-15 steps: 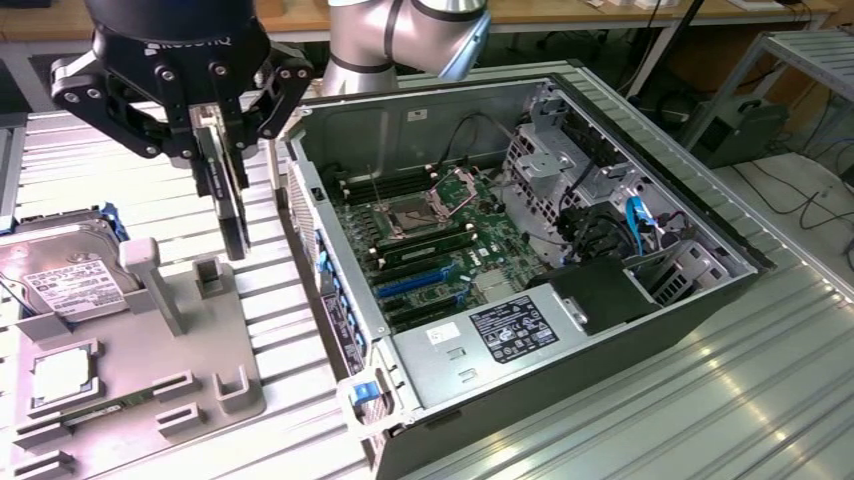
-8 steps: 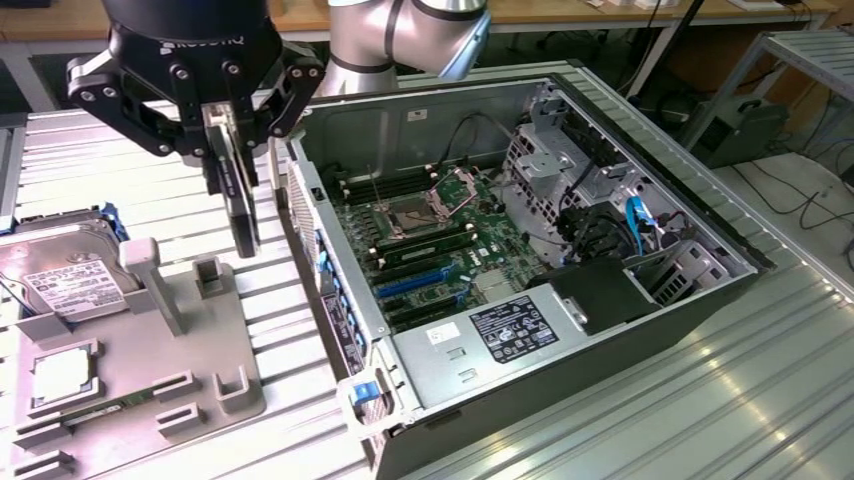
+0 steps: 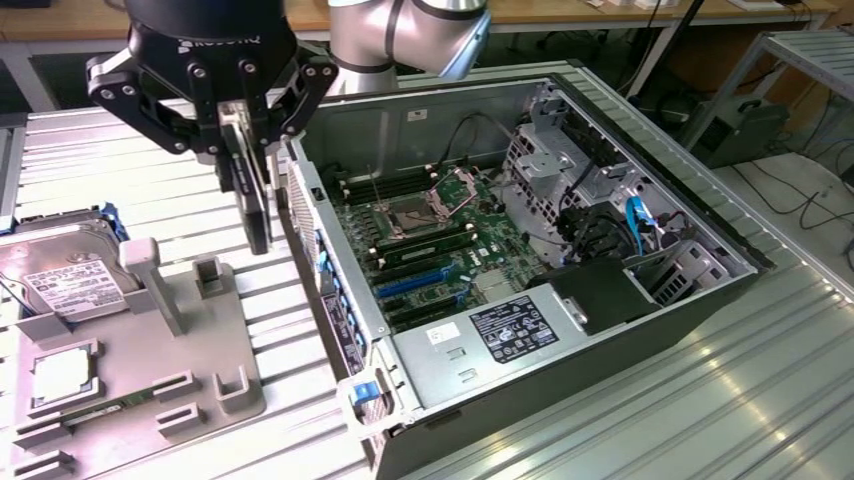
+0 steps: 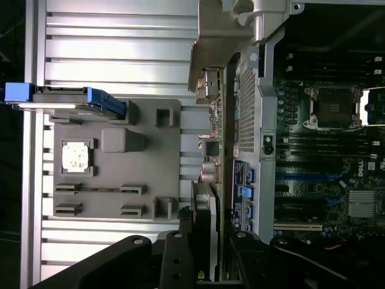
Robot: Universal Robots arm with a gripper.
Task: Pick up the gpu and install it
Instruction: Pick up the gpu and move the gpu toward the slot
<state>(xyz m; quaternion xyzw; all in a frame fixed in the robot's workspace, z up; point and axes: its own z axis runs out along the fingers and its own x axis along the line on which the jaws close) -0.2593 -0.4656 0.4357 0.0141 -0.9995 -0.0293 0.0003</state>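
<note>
- The gripper (image 3: 243, 140) is clenched on the gpu (image 3: 251, 195), pinching its top edge so the black card hangs upright below the fingers.
- In the wrist view the gripper (image 4: 207, 256) shows the gpu (image 4: 209, 180) edge-on, lifted clear of the slatted table (image 3: 747, 400).
- The card hangs just outside the open computer case (image 3: 701, 290), beside its perforated rear wall, between it and the grey holder tray (image 3: 200, 370).
- The tray holds a hard drive (image 3: 60, 275) standing tilted in blue rails, a square processor chip (image 3: 60, 375) and a narrow memory stick (image 3: 104, 408).
- Inside the case lies a green motherboard (image 3: 447, 245) with a bare processor socket (image 3: 411, 210).
- The gripper's body bears partly readable "ROBOTIQ" lettering.
- The drive's white label and the case's black label (image 3: 514, 330) are too small to read.
</note>
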